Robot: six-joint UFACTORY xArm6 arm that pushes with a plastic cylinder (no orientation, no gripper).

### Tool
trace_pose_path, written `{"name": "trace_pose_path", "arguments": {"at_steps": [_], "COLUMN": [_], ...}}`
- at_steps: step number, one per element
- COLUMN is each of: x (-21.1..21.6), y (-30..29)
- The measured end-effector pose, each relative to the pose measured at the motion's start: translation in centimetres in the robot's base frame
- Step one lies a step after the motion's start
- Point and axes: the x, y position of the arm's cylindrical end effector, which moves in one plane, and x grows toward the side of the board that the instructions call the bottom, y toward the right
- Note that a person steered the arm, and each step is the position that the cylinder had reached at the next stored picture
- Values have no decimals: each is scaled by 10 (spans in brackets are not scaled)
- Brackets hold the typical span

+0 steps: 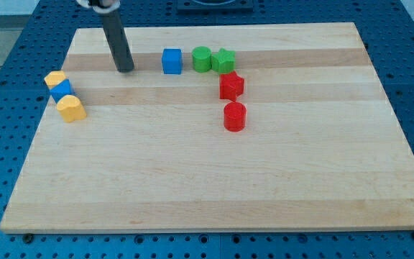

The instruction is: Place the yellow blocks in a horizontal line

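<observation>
1. My tip (126,70) rests on the wooden worktop (214,187) near its top edge, touching no block. This arm carries no fingers, so there is nothing to open or close; it only pushes.
2. The two yellow blocks sit at the view's left edge. One yellow block (54,78) lies at about 9 o'clock from my tip; the other yellow block (71,108) lies lower, at about 8 o'clock.
3. A small blue block (62,91) is wedged between them, touching both, so the yellows stack in a slanted column, not a horizontal line.
4. My judgement: the tip stands apart so it can come round and nudge one yellow sideways.
5. At 3 o'clock from my tip stands a blue cube (171,61), then a green cylinder (202,58) touching a green star (224,60).
6. Below those, a red star (231,85) and a red cylinder (234,116).
7. The blocks look smooth and matte; the worktop shows pale wood grain.
</observation>
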Motion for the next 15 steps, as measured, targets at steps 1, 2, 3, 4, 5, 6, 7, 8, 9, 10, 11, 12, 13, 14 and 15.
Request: {"name": "trace_pose_path", "arguments": {"at_steps": [1,2,3,4,5,6,7,8,9,10,11,12,13,14,15], "x": [-47,-35,-12,18,70,89,111,127,132,140,160,162,161,158,150], "y": [-40,-84,-116,-115,-115,-116,-116,-116,-112,-99,-88,-68,-49,-29,-11]}}
